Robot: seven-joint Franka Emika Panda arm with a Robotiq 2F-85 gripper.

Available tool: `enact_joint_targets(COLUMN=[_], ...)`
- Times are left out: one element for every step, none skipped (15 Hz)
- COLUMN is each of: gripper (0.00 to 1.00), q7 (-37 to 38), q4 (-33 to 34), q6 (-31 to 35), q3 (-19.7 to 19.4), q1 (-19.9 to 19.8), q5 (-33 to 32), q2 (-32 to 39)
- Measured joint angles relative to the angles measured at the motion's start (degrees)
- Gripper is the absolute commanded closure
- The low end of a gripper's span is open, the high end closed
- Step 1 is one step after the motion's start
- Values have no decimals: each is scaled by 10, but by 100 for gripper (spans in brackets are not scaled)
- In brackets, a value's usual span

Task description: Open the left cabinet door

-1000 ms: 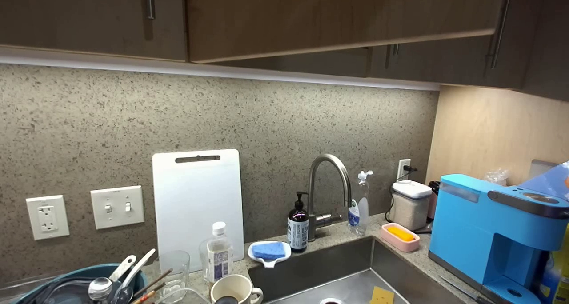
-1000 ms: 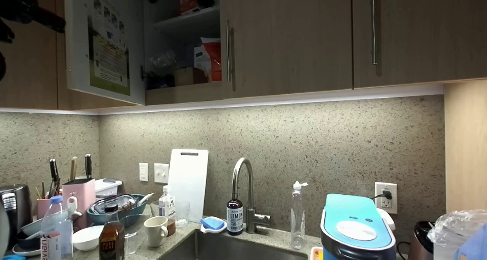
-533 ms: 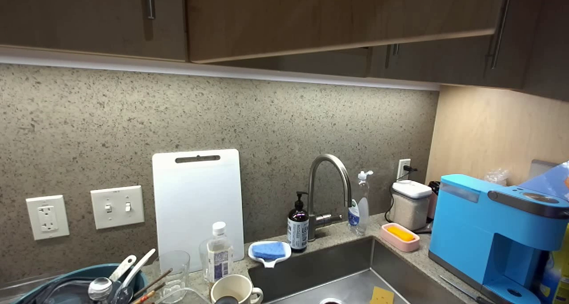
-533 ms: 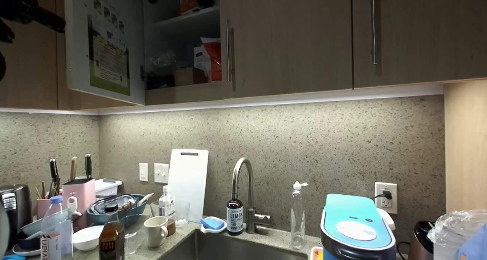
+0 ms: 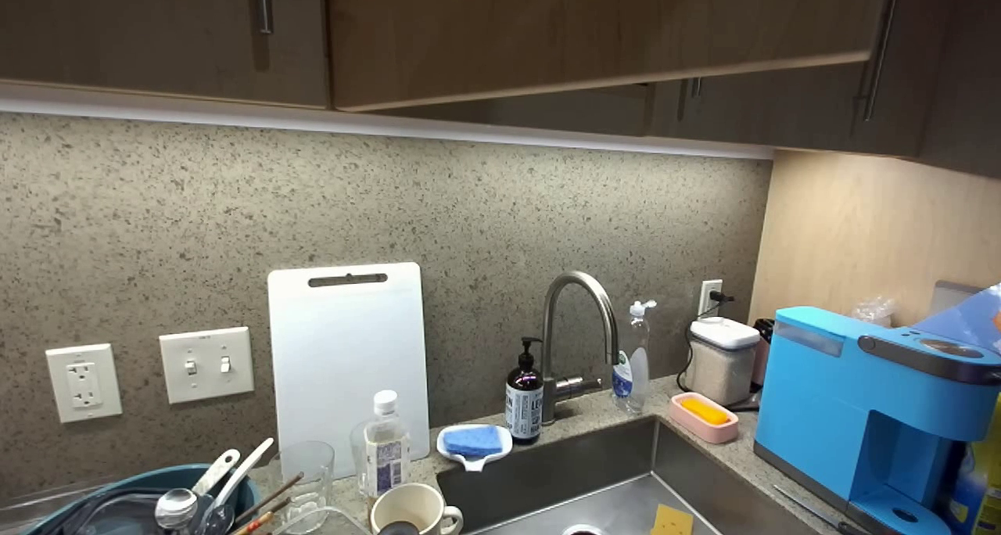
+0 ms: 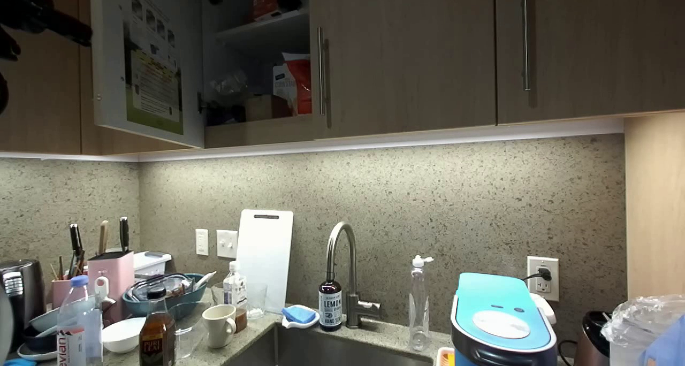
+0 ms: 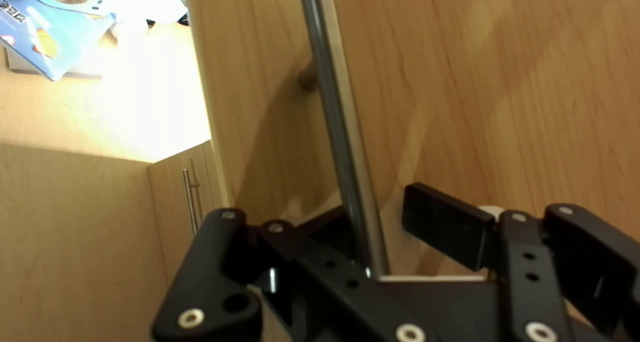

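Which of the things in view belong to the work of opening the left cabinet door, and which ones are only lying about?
Job:
left cabinet door, standing open
vertical bar handle
gripper, at the handle

Lying about:
white cutting board
lemon soap bottle
blue sponge
cream mug
Evian bottle
Pure Leaf bottle
pink knife block
blue coffee maker

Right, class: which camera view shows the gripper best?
The wrist view: it shows the gripper close up, jaws apart with a metal bar handle between them. In an exterior view only dark parts of it show at the picture's upper-left edge; the other exterior view doesn't show it.
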Motion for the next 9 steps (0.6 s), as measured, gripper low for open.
enact_joint_targets(gripper=[74,74,74,74,74,74,49,49,44], q7=[0,0,0,0,0,0,0,0,0], q4=[0,0,0,0,0,0,0,0,0], q6=[0,0,0,0,0,0,0,0,-2], q3=[0,0,0,0,0,0,0,0,0], q1=[0,0,0,0,0,0,0,0,0], q5=[0,0,0,0,0,0,0,0,-1], q2=[0,0,0,0,0,0,0,0,-1])
